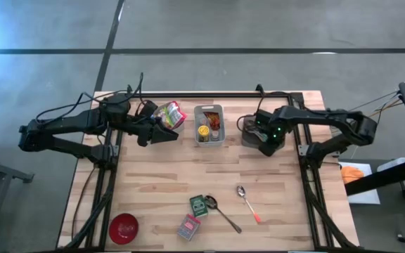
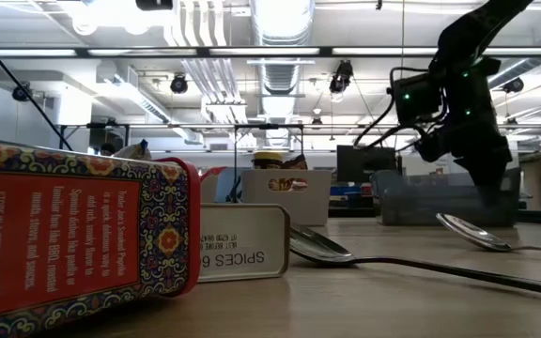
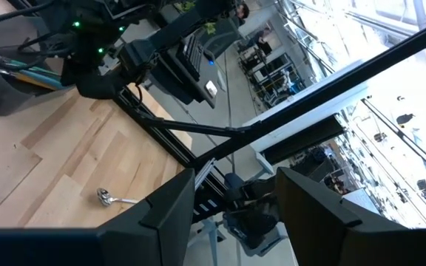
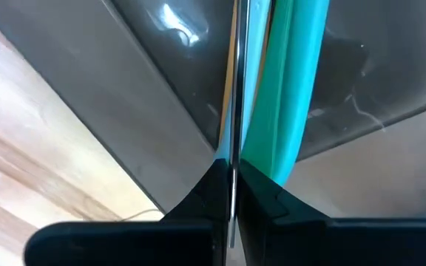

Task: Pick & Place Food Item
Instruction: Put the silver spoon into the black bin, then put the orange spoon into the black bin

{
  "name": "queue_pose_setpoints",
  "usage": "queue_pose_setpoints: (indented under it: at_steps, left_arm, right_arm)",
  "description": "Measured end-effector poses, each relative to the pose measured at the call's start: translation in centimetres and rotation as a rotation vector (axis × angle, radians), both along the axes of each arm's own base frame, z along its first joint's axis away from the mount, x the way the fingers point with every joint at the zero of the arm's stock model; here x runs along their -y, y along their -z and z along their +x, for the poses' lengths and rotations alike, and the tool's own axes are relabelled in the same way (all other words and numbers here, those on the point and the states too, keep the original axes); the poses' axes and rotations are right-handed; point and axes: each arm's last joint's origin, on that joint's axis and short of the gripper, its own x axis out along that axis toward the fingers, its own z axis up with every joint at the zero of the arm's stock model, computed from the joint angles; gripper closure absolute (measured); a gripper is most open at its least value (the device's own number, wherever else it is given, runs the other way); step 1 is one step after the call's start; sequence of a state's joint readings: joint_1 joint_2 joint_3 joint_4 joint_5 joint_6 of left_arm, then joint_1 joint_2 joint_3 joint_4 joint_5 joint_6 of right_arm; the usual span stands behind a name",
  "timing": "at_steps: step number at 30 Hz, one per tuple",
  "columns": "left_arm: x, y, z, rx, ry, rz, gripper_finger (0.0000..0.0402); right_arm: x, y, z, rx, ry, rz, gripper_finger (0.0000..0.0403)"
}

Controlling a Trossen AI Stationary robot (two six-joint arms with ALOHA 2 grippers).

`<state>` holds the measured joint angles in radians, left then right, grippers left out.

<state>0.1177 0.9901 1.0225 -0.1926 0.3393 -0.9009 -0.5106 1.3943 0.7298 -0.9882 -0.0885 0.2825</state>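
A colourful food packet (image 1: pixel 170 114) shows at the table's far left, just past my left gripper (image 1: pixel 162 133). That gripper hangs high and is open, and the left wrist view shows nothing between its fingers (image 3: pixel 165 214). A light grey bin (image 1: pixel 209 112) at the far middle holds a jar (image 1: pixel 203 131) and other food. My right gripper (image 1: pixel 267 139) points down into a dark grey bin (image 1: pixel 248 133). It is shut on a thin metal utensil (image 4: pixel 236 89), with a teal handle (image 4: pixel 291 81) beside it. My right gripper pinches the thin metal utensil, seen edge-on, between its two fingers (image 4: pixel 198 199). The fingers come from above and point down, and the utensil's strip (image 4: pixel 234 148) runs along them. Its far end reaches into the dark grey bin (image 4: pixel 146 66). Which part of it is held, I cannot tell.
On the near half of the table lie a red bowl (image 1: pixel 124 227), a green tin (image 1: pixel 200 204), a red tin (image 1: pixel 188 226), a metal spoon (image 1: pixel 223 214) and a spoon with an orange handle (image 1: pixel 248 202). Bare wood lies between these and the bins.
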Motion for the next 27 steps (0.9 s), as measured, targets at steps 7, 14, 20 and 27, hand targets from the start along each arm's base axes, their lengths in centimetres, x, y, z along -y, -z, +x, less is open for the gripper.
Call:
queue_pose_setpoints:
  at_steps: [7,14,20,27]
  left_arm:
    - [0.0,0.0,0.0,0.0,0.0,0.0,0.0209]
    - [0.0,0.0,0.0,0.0,0.0,0.001,0.0209]
    - [0.0,0.1,0.0,-0.011,-0.002,-0.017,0.0209]
    - [0.2,2.3,0.2,-0.271,-0.045,-0.232,0.0209]
  right_arm:
    - [-0.1,-0.9,-0.3,0.059,0.015,-0.034,0.0392]
    - [-0.2,-0.9,-0.3,0.064,0.008,-0.011,0.0303]
    - [-0.2,-1.2,-0.2,0.069,0.011,-0.013,0.0211]
    - [0.2,-3.6,0.5,0.107,0.009,-0.029,0.0169]
